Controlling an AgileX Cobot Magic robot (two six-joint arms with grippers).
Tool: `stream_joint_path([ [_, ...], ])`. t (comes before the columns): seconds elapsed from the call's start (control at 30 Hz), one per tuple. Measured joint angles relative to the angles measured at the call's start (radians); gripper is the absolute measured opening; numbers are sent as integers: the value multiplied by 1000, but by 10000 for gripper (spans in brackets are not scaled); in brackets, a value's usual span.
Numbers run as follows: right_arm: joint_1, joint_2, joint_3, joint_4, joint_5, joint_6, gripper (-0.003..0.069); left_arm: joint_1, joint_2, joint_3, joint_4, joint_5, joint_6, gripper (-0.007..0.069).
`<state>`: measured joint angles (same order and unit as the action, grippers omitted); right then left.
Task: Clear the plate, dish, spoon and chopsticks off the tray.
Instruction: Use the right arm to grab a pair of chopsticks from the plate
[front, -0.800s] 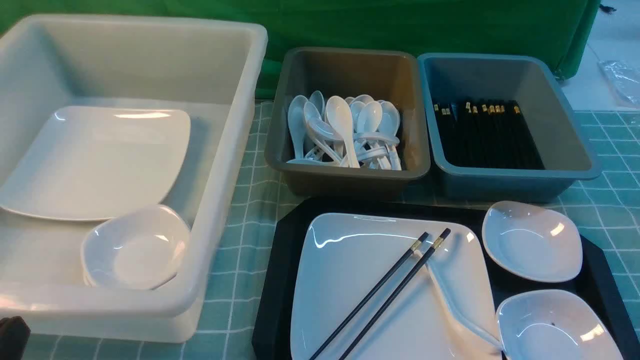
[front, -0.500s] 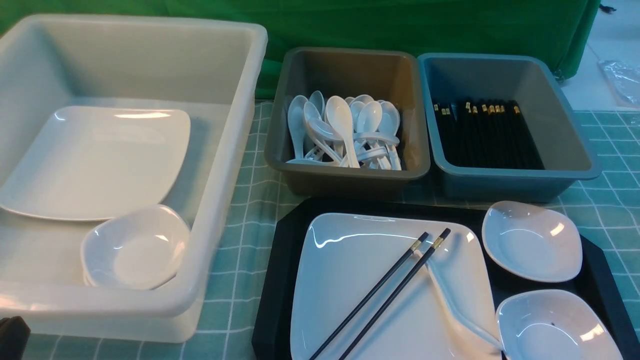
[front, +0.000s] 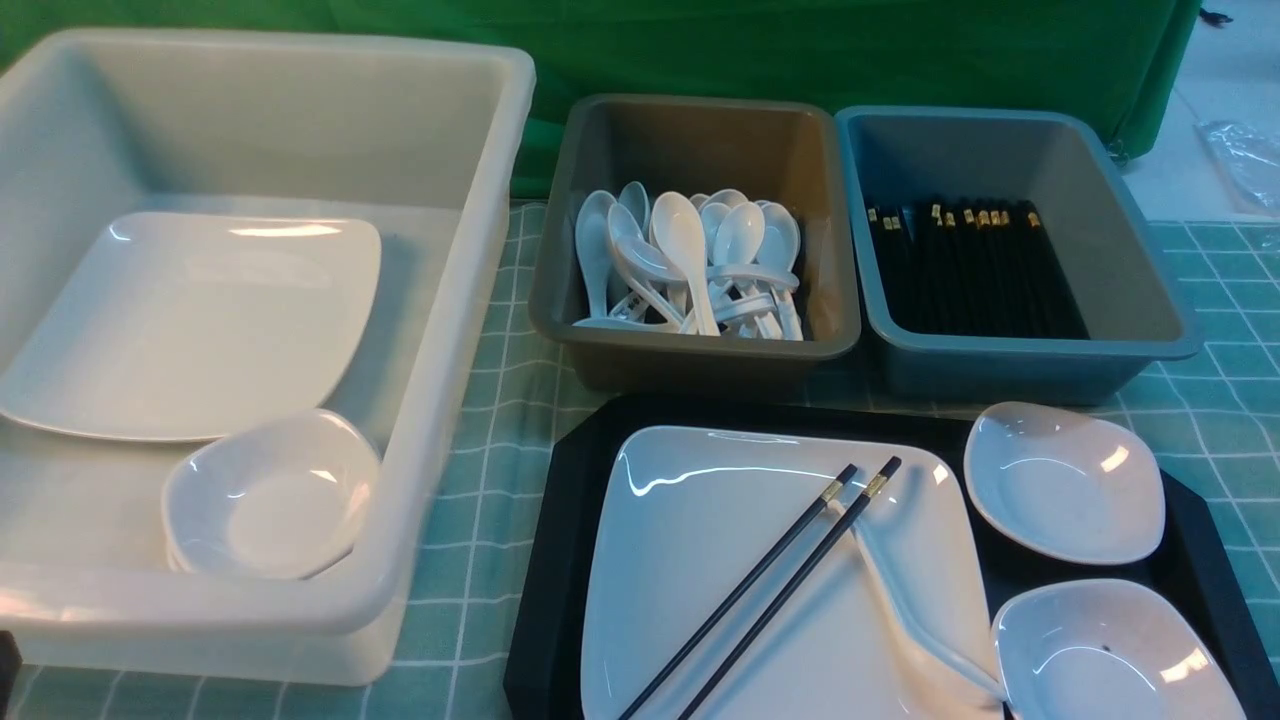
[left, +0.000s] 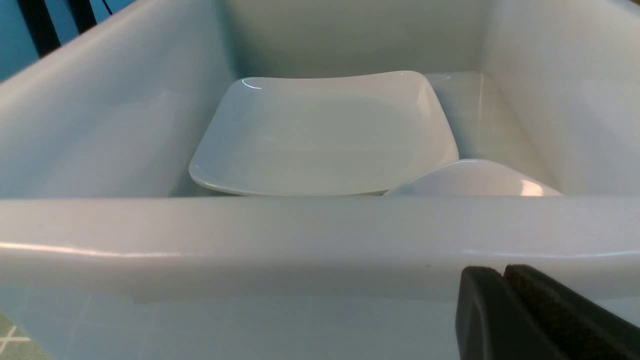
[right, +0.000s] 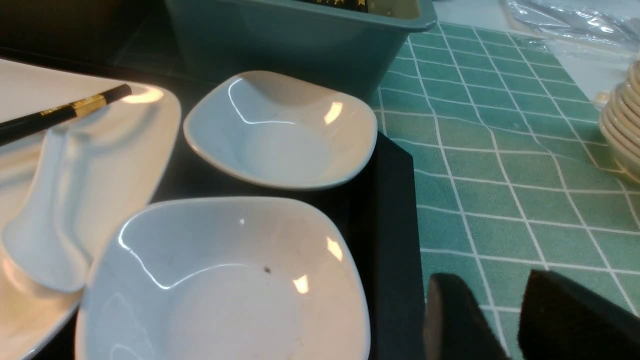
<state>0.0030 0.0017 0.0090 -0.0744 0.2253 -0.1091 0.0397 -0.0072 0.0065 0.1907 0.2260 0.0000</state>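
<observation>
The black tray (front: 570, 520) lies front right. On it the large white plate (front: 700, 560) carries the black chopsticks (front: 790, 570), lying diagonally, and the white spoon (front: 920, 620) along its right side. Two small white dishes (front: 1065, 485) (front: 1110, 655) sit on the tray's right part. My left gripper (left: 502, 272) is shut and empty, low in front of the white tub's near wall; only a dark sliver shows in the front view (front: 5, 660). My right gripper (right: 492, 277) is open and empty over the tablecloth, just right of the tray's edge (right: 390, 225), beside the near dish (right: 225, 285).
A big white tub (front: 300, 40) at the left holds a square plate (front: 190, 320) and a small dish (front: 270, 495). Behind the tray stand a grey tub (front: 700, 140) of spoons and a blue tub (front: 980, 160) of chopsticks. Stacked cream dishes (right: 625, 120) are far right.
The dark left gripper at the front view's lower left corner has slipped almost out of that view. Nothing on the tray has moved.
</observation>
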Motion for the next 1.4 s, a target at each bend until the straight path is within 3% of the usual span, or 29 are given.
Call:
stream_joint_path([
  [0.3, 0, 0, 0, 0, 0, 0, 244, 0, 0, 0, 37, -14, 0, 17],
  [0.37, 0, 0, 0, 0, -1, 0, 244, 0, 0, 0, 21, -74, 0, 17],
  [0.57, 0, 0, 0, 6, -12, 9, 244, 0, 0, 0, -306, -391, -143, 17],
  [0.7, 0, 0, 0, 117, -110, 134, 244, 0, 0, 0, -377, -507, -278, 17],
  [0.83, 0, 0, 0, 263, -317, 446, 244, 0, 1, 0, -395, -642, -383, 17],
  [0.9, 0, 0, 0, 275, -345, 478, 244, 0, 1, 0, -395, -682, -394, 17],
  [0.97, 0, 0, 0, 289, -417, 523, 244, 0, 1, 0, -402, -870, -439, 17],
  [1.07, 0, 0, 0, 292, -442, 474, 244, 0, 1, -7, -403, -951, -483, 17],
  [1.17, 0, 0, 0, 294, -472, 386, 244, 0, 19, -158, -360, -791, -520, 17],
  [1.3, 0, 0, 0, 294, -560, 353, 237, 0, 162, -512, -184, -366, -555, 17],
  [1.4, 0, 0, -11, 295, -545, 350, 188, 0, 311, -700, -155, -73, -521, 17],
])
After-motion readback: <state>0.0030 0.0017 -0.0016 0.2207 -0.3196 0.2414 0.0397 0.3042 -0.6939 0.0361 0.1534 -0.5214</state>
